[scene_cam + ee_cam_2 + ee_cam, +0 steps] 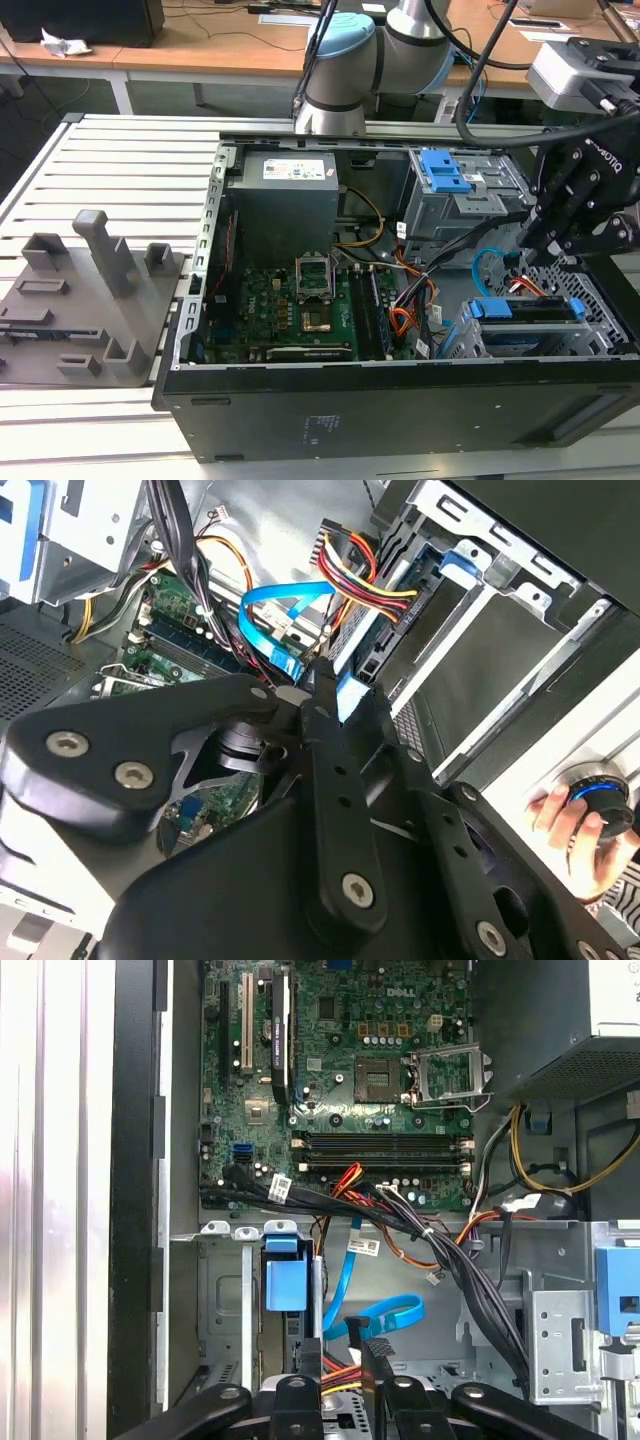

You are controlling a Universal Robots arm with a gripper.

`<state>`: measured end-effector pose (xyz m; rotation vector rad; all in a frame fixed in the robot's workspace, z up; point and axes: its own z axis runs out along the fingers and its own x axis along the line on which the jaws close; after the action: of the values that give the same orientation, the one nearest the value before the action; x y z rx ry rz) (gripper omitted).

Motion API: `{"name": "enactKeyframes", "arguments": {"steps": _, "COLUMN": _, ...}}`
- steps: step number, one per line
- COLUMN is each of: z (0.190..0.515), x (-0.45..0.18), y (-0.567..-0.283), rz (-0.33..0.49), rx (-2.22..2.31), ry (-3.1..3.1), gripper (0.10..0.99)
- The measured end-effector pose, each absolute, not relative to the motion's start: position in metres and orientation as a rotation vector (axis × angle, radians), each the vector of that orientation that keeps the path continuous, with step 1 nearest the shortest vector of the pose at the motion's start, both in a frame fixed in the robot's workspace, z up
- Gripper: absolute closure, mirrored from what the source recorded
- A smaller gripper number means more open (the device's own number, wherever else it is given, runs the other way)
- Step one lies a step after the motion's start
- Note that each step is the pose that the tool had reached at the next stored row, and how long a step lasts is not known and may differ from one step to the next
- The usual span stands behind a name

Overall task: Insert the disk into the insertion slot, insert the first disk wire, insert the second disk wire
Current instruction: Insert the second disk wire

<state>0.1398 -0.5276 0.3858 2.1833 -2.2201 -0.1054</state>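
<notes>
Inside an open black computer case (400,400) on a slatted metal table (120,160): black gripper (545,240) lowered at the exterior view's right, just above the silver insertion slot (590,330) in the case's corner. Disk (525,309) already seated in that cage, its bright blue carrier edge showing at the open end. Jaws drawn nearly together in the second wrist view, fingertips (325,675) just beside the light blue second disk wire (285,630) close to its plug, the cable looping away over the board. First disk wire (365,580), a red, orange, yellow and black bundle, lying just beside the gripper with its black plug at the back of the cage; whether that plug is fully home cannot be told. Green motherboard (360,1070) spread beyond the cables in the first wrist view. A person's hand (575,825) gripping a blue-ringed knob at the edge of the second wrist view
</notes>
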Motion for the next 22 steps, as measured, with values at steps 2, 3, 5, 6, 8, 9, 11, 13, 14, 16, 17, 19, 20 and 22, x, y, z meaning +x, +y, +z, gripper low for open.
{"name": "enactKeyframes", "arguments": {"steps": 2, "z": 0.386, "x": 0.14, "y": -0.528, "rz": -0.105, "rx": 2.202, "ry": -2.201, "gripper": 0.784}}
{"name": "enactKeyframes", "arguments": {"steps": 3, "z": 0.386, "x": 0.14, "y": -0.528, "rz": -0.104, "rx": 2.244, "ry": -2.156, "gripper": 0.784}}
{"name": "enactKeyframes", "arguments": {"steps": 5, "z": 0.384, "x": 0.139, "y": -0.517, "rz": -0.104, "rx": 2.313, "ry": -2.08, "gripper": 0.784}}
{"name": "enactKeyframes", "arguments": {"steps": 6, "z": 0.382, "x": 0.137, "y": -0.515, "rz": -0.104, "rx": 2.314, "ry": -2.079, "gripper": 0.784}}
{"name": "enactKeyframes", "arguments": {"steps": 8, "z": 0.378, "x": 0.132, "y": -0.514, "rz": -0.104, "rx": 2.318, "ry": -2.075, "gripper": 0.784}}
{"name": "enactKeyframes", "arguments": {"steps": 9, "z": 0.376, "x": 0.129, "y": -0.514, "rz": -0.104, "rx": 2.322, "ry": -2.07, "gripper": 0.784}}
{"name": "enactKeyframes", "arguments": {"steps": 11, "z": 0.37, "x": 0.127, "y": -0.514, "rz": -0.103, "rx": 2.336, "ry": -2.052, "gripper": 0.784}}
{"name": "enactKeyframes", "arguments": {"steps": 13, "z": 0.367, "x": 0.127, "y": -0.514, "rz": -0.099, "rx": 2.35, "ry": -2.033, "gripper": 0.784}}
{"name": "enactKeyframes", "arguments": {"steps": 14, "z": 0.366, "x": 0.127, "y": -0.514, "rz": -0.096, "rx": 2.35, "ry": -2.029, "gripper": 0.784}}
{"name": "enactKeyframes", "arguments": {"steps": 16, "z": 0.366, "x": 0.127, "y": -0.514, "rz": -0.092, "rx": 2.348, "ry": -2.027, "gripper": 0.784}}
{"name": "enactKeyframes", "arguments": {"steps": 17, "z": 0.366, "x": 0.127, "y": -0.514, "rz": -0.092, "rx": 2.348, "ry": -2.027, "gripper": 0.784}}
{"name": "enactKeyframes", "arguments": {"steps": 19, "z": 0.366, "x": 0.127, "y": -0.514, "rz": -0.092, "rx": 2.348, "ry": -2.027, "gripper": 0.867}}
{"name": "enactKeyframes", "arguments": {"steps": 20, "z": 0.366, "x": 0.127, "y": -0.514, "rz": -0.092, "rx": 2.348, "ry": -2.027, "gripper": 0.867}}
{"name": "enactKeyframes", "arguments": {"steps": 22, "z": 0.366, "x": 0.127, "y": -0.514, "rz": -0.092, "rx": 2.348, "ry": -2.027, "gripper": 0.925}}
